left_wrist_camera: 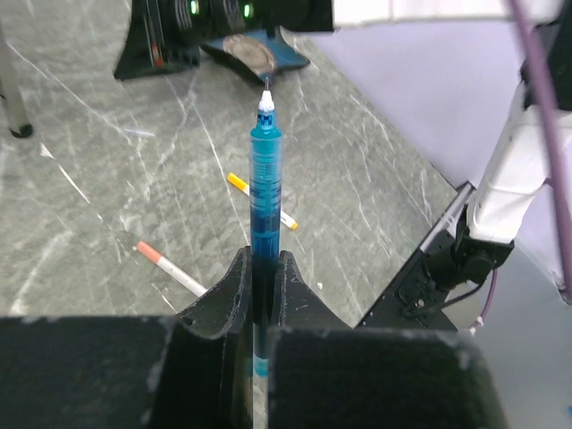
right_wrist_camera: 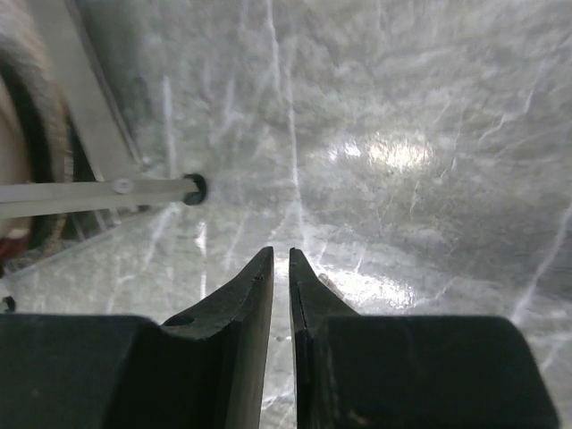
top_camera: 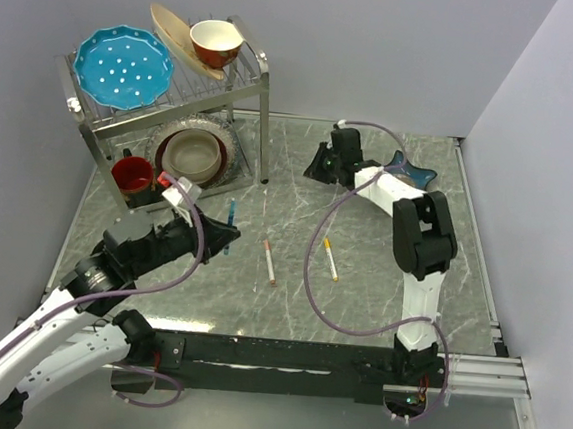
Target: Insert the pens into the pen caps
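Blue translucent plastic pen, judged light, stiff and slick, is clamped low on its barrel by the left end effector, tip projecting ahead; two white pens lie on the desk beyond; right end effector is nearly closed, apparently empty.

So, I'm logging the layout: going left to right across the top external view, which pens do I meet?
First the translucent blue pen clamped in the left gripper, then the white pen with a reddish end, then the white pen with a yellow end.
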Tool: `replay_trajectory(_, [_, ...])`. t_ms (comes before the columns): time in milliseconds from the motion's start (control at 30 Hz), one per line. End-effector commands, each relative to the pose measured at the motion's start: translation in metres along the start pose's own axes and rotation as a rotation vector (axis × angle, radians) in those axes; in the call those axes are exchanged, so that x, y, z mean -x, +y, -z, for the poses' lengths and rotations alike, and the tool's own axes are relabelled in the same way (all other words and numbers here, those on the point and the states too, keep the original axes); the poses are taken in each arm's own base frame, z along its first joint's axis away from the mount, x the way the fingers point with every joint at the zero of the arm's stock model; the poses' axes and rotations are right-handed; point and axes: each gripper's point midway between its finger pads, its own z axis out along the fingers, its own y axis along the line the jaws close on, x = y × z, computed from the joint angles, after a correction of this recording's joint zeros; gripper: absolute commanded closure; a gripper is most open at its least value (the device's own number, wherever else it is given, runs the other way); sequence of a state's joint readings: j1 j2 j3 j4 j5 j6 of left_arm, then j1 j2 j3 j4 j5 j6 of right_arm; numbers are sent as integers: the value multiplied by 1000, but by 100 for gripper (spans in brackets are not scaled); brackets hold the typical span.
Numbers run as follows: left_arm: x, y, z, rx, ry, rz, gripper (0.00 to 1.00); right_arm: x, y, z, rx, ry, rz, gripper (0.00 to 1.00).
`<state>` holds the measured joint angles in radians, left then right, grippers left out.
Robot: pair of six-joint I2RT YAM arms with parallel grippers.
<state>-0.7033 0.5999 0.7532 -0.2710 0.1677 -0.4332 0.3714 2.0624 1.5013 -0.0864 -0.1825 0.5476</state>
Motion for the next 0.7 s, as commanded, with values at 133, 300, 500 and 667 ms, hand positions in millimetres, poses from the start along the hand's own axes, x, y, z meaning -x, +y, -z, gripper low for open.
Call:
replay_trajectory(133, [23,6,10,45,-118,-32,99,-21,-4,-24,15,102,-12,80])
replay_trajectory(300, [24,7,10,54,-115,-32,99,-41,-9,-33,13,172,-10,80])
replay_trajectory(500, [26,8,12,58,-133,-34,99,-61,-6,-19,39,230,51,80])
replay_trajectory(667, [26,7,12,55,-129,-33,99,-82,-6,-6,68,291,123,79])
